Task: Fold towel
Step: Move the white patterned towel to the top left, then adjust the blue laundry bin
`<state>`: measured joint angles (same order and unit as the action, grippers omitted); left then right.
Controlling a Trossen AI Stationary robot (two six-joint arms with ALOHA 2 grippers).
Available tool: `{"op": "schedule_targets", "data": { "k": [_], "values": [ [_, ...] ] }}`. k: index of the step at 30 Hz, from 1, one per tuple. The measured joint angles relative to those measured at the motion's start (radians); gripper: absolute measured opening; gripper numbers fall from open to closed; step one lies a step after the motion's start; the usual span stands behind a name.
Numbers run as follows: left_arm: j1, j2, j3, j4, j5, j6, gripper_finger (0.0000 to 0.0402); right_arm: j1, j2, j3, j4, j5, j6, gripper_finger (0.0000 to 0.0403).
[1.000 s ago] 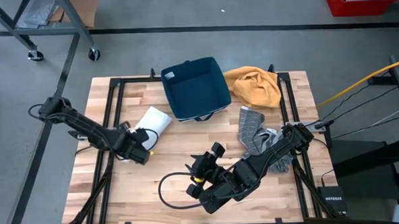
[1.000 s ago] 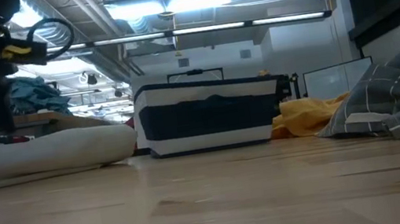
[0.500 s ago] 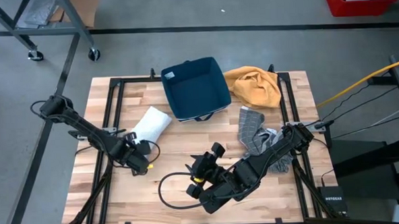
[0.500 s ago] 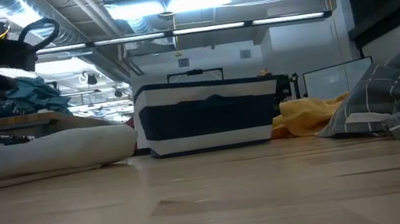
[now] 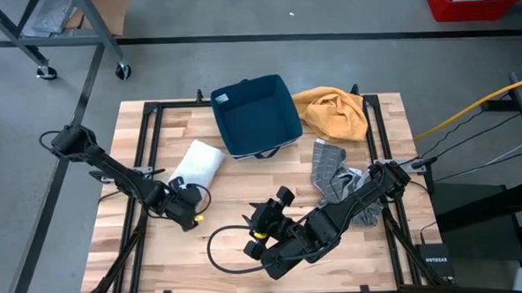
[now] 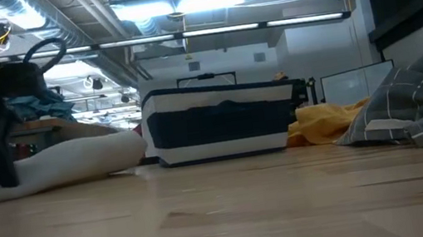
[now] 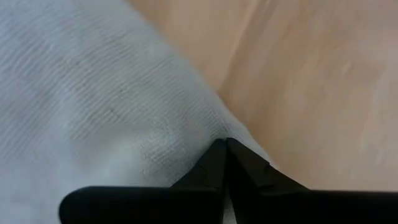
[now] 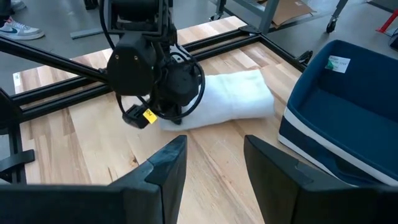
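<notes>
We see the left gripper (image 5: pixel 182 192) with its fingers pressed together, touching the near edge of the white towel (image 5: pixel 198 161), which lies rolled on the table (image 5: pixel 237 200) left of the blue bin (image 5: pixel 256 113). The right gripper (image 5: pixel 266 227) waits spread at the near middle.
</notes>
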<state>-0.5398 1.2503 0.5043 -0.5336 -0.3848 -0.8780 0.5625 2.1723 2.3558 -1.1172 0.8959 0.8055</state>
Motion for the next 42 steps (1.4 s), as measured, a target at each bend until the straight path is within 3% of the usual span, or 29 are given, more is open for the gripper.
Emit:
{"op": "schedule_targets", "data": {
  "k": [4,11,16,23,32,38,42],
  "values": [
    [0.029,0.003,-0.026,0.108,-0.064,0.003,0.0005,0.0,0.0,0.0,0.0,0.0,0.0,0.0165],
    [0.173,0.003,-0.05,0.105,-0.2,0.027,0.0005,0.0,0.0,0.0,0.0,0.0,0.0,0.0165],
    [0.303,0.003,-0.056,0.107,-0.272,0.128,0.0005,0.0,0.0,0.0,-0.002,0.0,0.0,0.0165],
    [0.441,0.001,-0.056,0.209,-0.293,0.236,0.0005,0.0,0.0,0.0,-0.008,0.0,0.0,0.0165],
    [0.443,-0.002,0.005,0.417,-0.248,0.42,0.0005,0.0,0.0,0.0,-0.009,0.0,-0.003,0.0165],
    [0.412,-0.003,0.055,0.574,0.031,0.555,0.0005,0.0,0.0,0.0,-0.009,0.004,-0.003,0.0165],
    [0.398,-0.003,0.065,0.643,0.05,0.602,0.0005,0.0,0.0,0.0,-0.008,0.009,-0.003,0.0165]
  ]
}}
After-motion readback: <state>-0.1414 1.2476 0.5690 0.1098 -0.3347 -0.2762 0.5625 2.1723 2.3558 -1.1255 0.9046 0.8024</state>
